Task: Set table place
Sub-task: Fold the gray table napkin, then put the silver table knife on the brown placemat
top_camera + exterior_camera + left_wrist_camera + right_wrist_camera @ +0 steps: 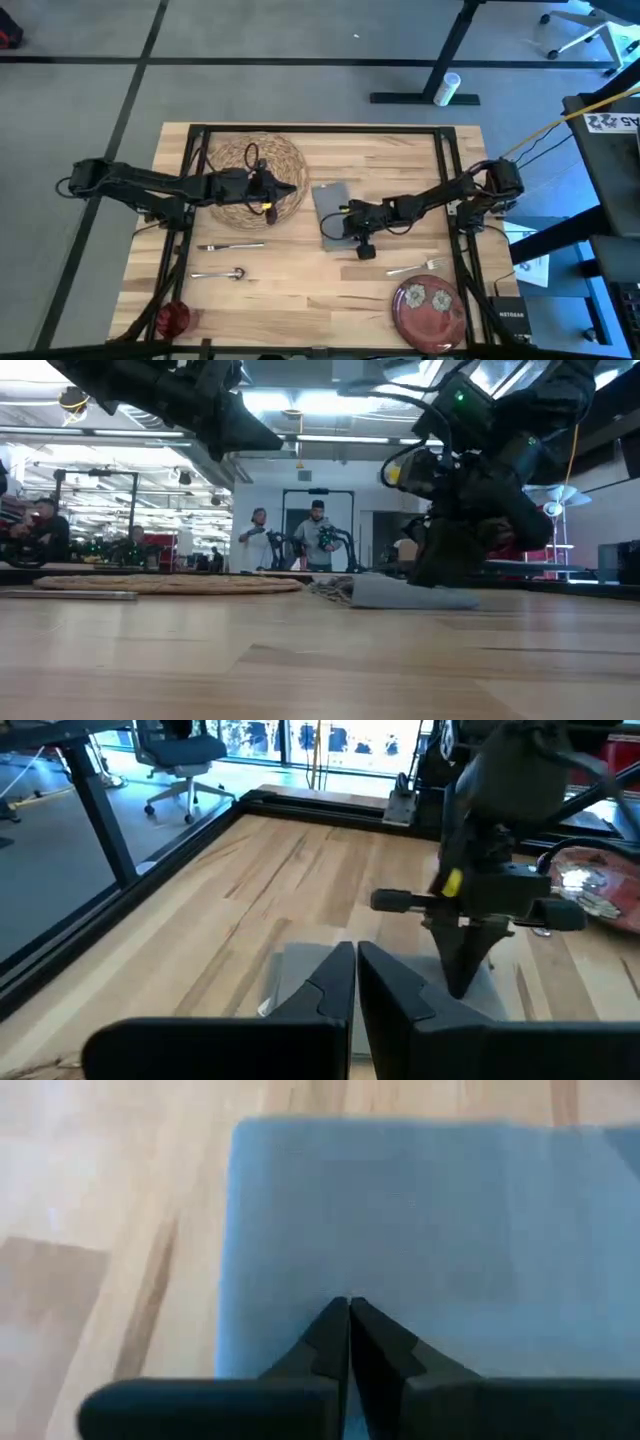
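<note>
Along the table's (300, 290) near edge sit the pieces not yet placed: a red cup (173, 318) at the near left corner and a dark red plate (429, 307) toward the near right corner. A little farther in lie a spoon (220, 273) and a knife (232, 245) on the left side, and a fork (418, 266) close to the right edge.

At mid-table the right gripper (348, 1320) presses down on the grey napkin (333, 205), its fingers drawn together with the tips on the cloth; whether they pinch a fold cannot be told. The napkin lies flat just right of the mat (256, 182), which rests toward the far edge, left of centre.

The left gripper (285, 189) hangs over the mat's right rim, fingers closed and holding nothing.

The step in hand appears to be positioning the napkin beside the mat. Judging by the layout, the plate has yet to go onto the mat, and the next move calls for freeing the napkin cleanly, then crossing to the near right corner for the plate, with cutlery and cup to follow.
</note>
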Robot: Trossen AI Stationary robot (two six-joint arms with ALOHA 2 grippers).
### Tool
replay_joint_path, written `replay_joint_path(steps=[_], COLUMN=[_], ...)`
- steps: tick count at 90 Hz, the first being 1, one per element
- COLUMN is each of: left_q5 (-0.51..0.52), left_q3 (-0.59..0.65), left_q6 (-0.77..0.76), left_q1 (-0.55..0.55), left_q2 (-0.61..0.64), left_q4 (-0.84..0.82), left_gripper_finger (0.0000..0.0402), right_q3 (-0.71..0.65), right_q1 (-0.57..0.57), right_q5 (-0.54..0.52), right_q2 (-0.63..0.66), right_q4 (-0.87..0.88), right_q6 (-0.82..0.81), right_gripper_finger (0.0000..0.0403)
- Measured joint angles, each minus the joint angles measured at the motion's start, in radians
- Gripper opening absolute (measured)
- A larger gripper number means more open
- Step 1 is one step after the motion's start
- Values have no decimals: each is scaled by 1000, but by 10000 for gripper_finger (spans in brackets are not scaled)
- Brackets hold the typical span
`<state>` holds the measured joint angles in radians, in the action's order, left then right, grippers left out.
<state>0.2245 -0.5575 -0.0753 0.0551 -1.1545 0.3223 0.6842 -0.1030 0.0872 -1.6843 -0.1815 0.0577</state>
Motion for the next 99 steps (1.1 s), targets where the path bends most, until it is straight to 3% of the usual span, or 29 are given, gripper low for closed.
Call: replay_joint_path(steps=[21, 42, 67, 80, 99], left_q5=[0, 0, -3, -36, -135], left_q3=[0, 0, -187, -268, -275], left_q6=[-5, -4, -136, -234, -373], left_q1=[-29, -88, -213, -272, -341], left_q2=[-5, -46, -53, -52, -63], left_q4=[-7, -66, -746, -994, -1256], left_gripper_finger=[0, 0, 0, 0, 0], right_q3=[8, 10, 10, 10, 10], right_q1=[-29, -28, -28, -28, -28], right_q5=[-122, -187, -189, -189, -182], right_q2=[129, 347, 426, 415, 407], right_q4=[-40, 120, 210, 214, 213], right_q6=[83, 193, 205, 209, 209], right_gripper_finger=[0, 0, 0, 0, 0])
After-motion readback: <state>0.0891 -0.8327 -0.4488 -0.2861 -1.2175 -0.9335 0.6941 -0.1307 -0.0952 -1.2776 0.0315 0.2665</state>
